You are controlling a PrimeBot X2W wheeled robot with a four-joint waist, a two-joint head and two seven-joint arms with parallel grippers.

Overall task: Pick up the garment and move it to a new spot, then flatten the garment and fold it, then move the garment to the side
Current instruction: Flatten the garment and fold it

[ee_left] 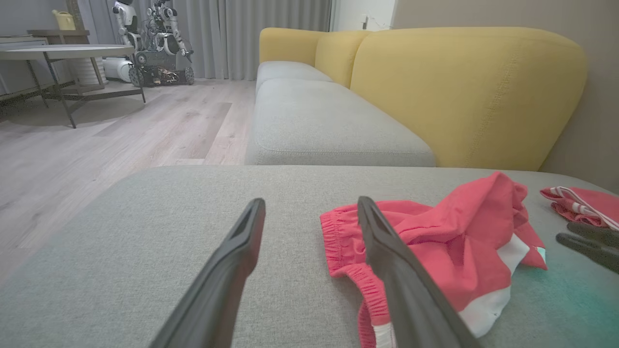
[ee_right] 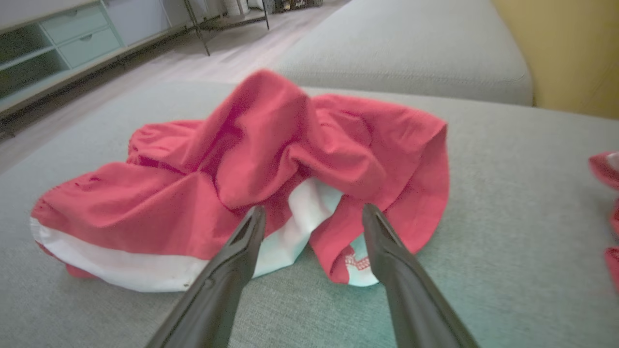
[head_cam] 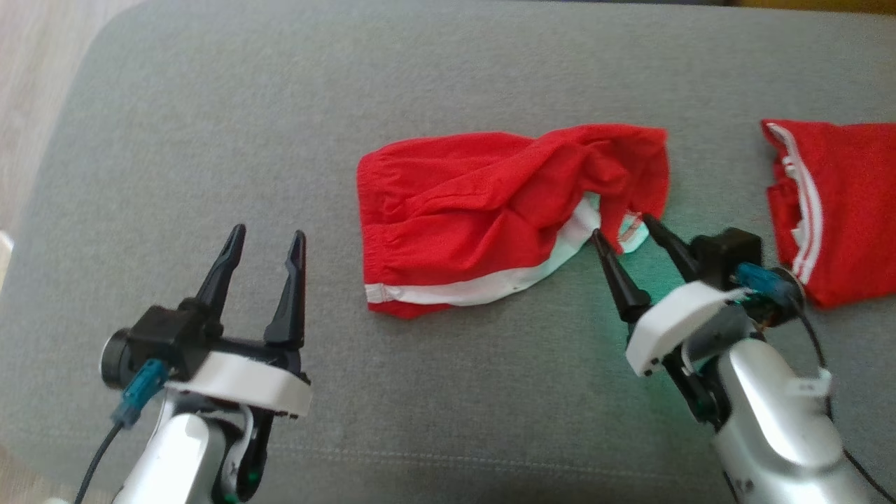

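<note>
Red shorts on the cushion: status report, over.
Left pincer open, empty. Right pincer open, tips at the near hem. Red shorts crumpled, unfolded. Second red garment apart, at right.

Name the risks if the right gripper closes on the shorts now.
The open right gripper straddles just a corner of the crumpled shorts; it may pinch one layer, so they lift bunched.
The second red garment lies beside the right arm; a swing could drag it.
The left gripper is open, off the cloth, giving no help flattening.
</note>
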